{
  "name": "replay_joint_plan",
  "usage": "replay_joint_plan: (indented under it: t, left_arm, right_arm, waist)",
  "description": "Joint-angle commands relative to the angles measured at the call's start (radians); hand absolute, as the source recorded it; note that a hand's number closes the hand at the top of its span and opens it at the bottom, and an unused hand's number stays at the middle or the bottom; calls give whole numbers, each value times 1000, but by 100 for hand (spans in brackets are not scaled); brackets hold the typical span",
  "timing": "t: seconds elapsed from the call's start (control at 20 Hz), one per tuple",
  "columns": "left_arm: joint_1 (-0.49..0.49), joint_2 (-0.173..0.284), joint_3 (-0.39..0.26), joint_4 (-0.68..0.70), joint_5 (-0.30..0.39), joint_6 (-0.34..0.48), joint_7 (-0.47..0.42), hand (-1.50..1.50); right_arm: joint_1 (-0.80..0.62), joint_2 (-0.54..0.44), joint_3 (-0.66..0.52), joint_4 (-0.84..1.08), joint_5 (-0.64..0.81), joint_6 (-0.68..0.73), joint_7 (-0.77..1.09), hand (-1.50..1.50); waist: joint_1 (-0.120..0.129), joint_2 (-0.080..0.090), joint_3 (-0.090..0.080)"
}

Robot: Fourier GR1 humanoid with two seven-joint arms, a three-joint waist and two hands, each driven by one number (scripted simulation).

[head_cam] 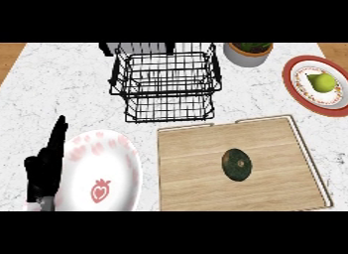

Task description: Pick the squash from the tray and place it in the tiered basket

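Since only the head view is given, every line below reads from it, with places told from the tray.

Squash: the dark green squash [237, 164] lies flat near the middle of the wooden tray [198, 188], untouched, with bare board on every side, so fingers could come at it from above.

Tray edge: a thin raised rail runs along the far and right sides; the near side looks free of it.

Tiered basket: the black wire tiered basket [167, 84] stands just beyond the tray's far left corner, its top open, probably the easiest way in.

Left hand: the left hand [43, 171] rests left of the tray, fingers straight and up, holding nothing, beside the white strawberry plate [107, 168].

Right hand: not seen.

Open room: bare counter [74, 94] lies left of the basket; beyond the tray's right corner sit a red-rimmed plate [302, 92] bearing a green pear [322, 82] and a potted plant [248, 52], worth avoiding.
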Motion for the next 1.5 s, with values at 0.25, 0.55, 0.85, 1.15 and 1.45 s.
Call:
replay_joint_plan:
  t: [0.25, 0.55, 0.85, 1.15, 1.45]
  left_arm:
    - [27, -66, -68, 33, -4, -17, 45, 0]
    - [15, -51, -71, 9, -4, -43, 86, 0]
    - [6, -78, -68, 69, -19, -30, 38, 0]
    - [25, -89, -80, 37, -27, -26, 66, 0]
    - [75, -100, -76, 54, -35, -26, 7, 0]
  right_arm:
    - [96, -168, 86, -237, 400, 36, 480, -150]
    - [-55, -95, 237, -275, 662, 109, 775, -150]
    - [-225, 2, 404, -124, 859, 228, 945, -150]
    - [-339, 105, 474, -70, 930, 425, 1121, -150]
    - [-480, 239, 458, 32, 919, 502, 1127, -150]
  waist:
    - [21, 14, -14]
    - [46, 13, -9]
    - [49, 15, -8]
    - [42, 10, -7]
    - [36, 10, -6]
